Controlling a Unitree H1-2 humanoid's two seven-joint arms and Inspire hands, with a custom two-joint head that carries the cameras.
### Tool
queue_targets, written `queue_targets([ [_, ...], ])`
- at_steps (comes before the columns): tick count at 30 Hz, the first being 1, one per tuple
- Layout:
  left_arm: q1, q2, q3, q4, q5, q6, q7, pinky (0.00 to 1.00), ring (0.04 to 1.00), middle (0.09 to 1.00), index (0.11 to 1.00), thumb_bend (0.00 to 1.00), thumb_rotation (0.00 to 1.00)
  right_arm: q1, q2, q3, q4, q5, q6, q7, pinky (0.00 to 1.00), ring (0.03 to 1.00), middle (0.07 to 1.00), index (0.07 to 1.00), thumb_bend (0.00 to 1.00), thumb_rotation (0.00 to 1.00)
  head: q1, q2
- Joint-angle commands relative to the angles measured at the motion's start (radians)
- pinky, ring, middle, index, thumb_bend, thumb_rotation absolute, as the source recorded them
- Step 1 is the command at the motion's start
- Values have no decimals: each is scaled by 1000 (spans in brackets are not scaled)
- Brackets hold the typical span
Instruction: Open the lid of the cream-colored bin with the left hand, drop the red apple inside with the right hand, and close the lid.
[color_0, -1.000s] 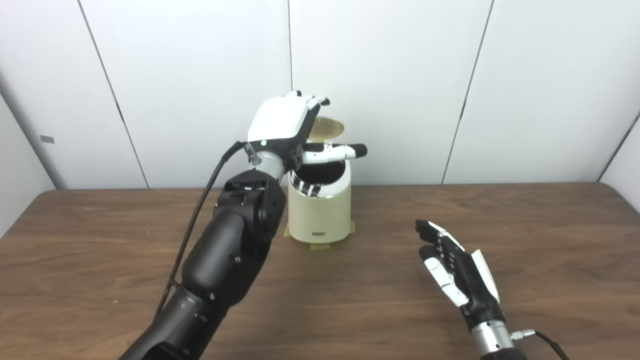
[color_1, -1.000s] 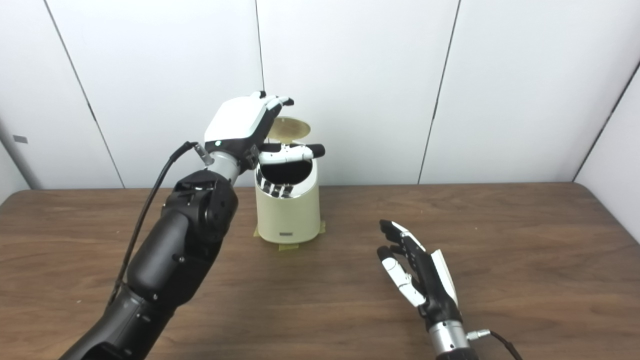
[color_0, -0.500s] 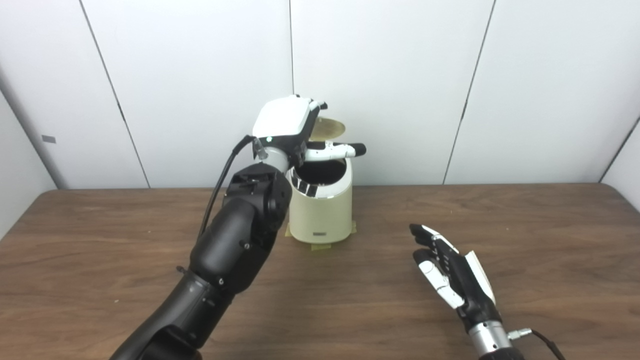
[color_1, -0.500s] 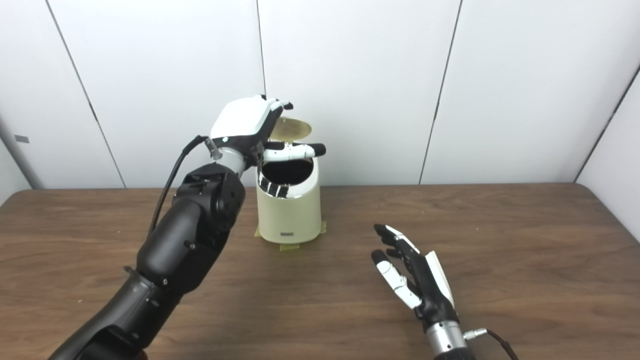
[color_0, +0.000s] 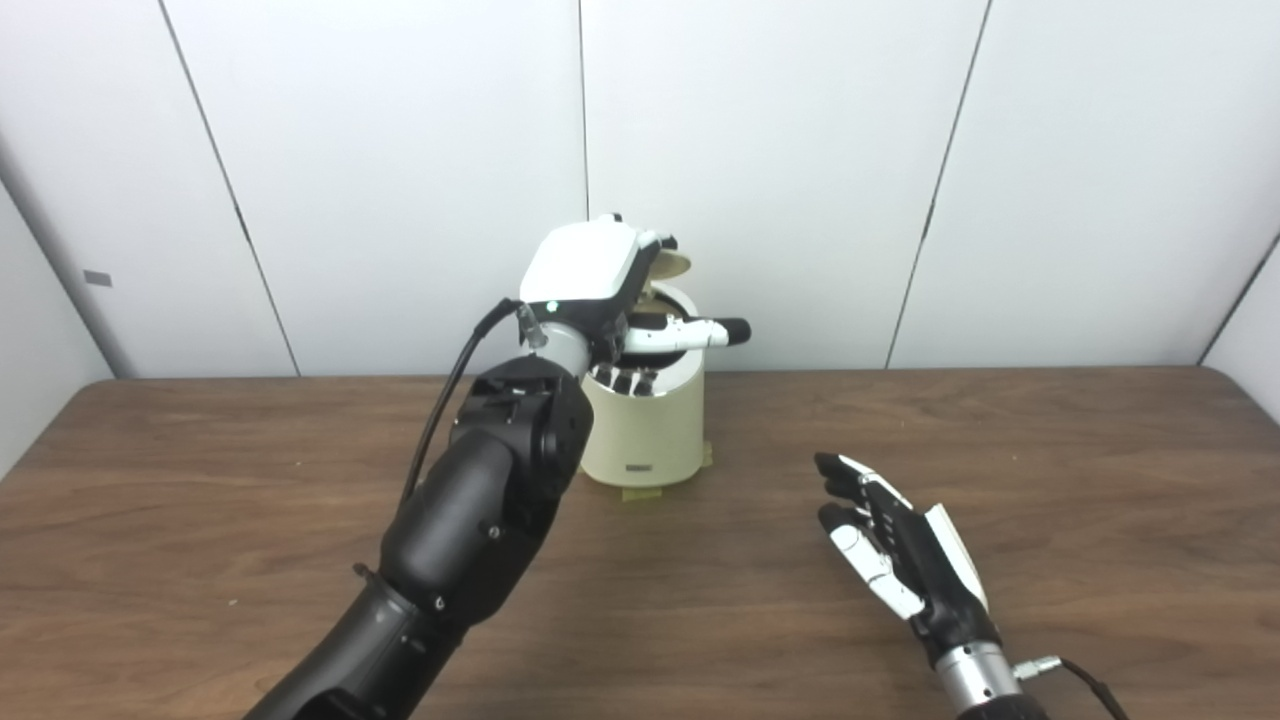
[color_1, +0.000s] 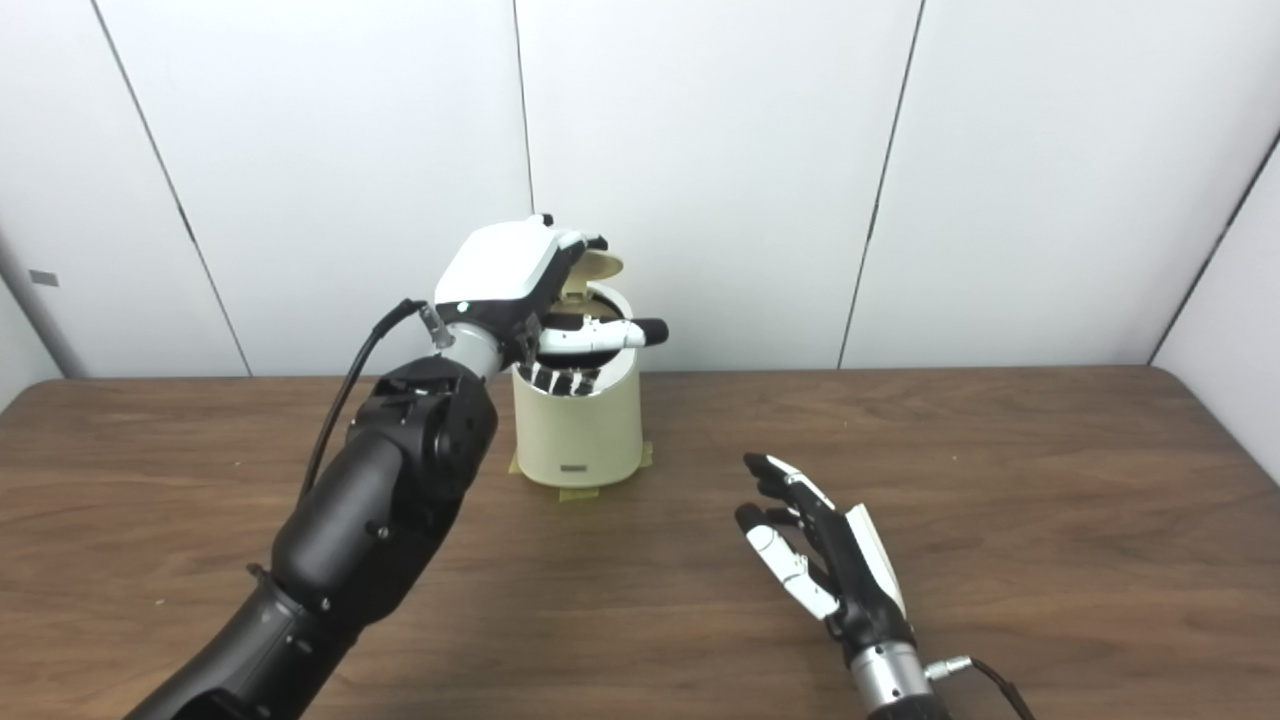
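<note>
Nearest, right of the cream-colored bin (color_0: 645, 420), the right hand (color_0: 905, 565) rests spread and empty. Above the bin, the left hand (color_0: 600, 285) presses its half-raised lid (color_0: 668, 265), fingers nearly straight. No apple visible; the thumb lying across the opening may get pinched.

Both head views are bright and evenly lit, with soft, diffuse light that seems to fall from above. The white wall panels (color_0: 760, 150) read clean, without blown-out patches. The wooden table (color_0: 1100, 470) carries a broad pale sheen toward its back and only faint, soft shadows. The glossy black left arm (color_1: 370, 510) shows small highlights. Focus is fair throughout, though fine detail is slightly soft and grainy. The panel seams lean outward at the sides, a mild wide-angle distortion.
</note>
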Motion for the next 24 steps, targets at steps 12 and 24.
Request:
queue_targets([
  [12, 54, 22, -26, -83, 21, -4, -28, 1000, 997, 885, 854, 1000, 989, -25, -7, 0, -47, 1, -11, 8, 762, 854, 868, 843, 422, 837, -3, 13],
  [24, 129, 14, -26, -99, 46, 6, -52, 1000, 988, 873, 847, 976, 964, -19, -5, -2, -67, 10, 5, 15, 770, 852, 863, 839, 444, 837, -8, 27],
])
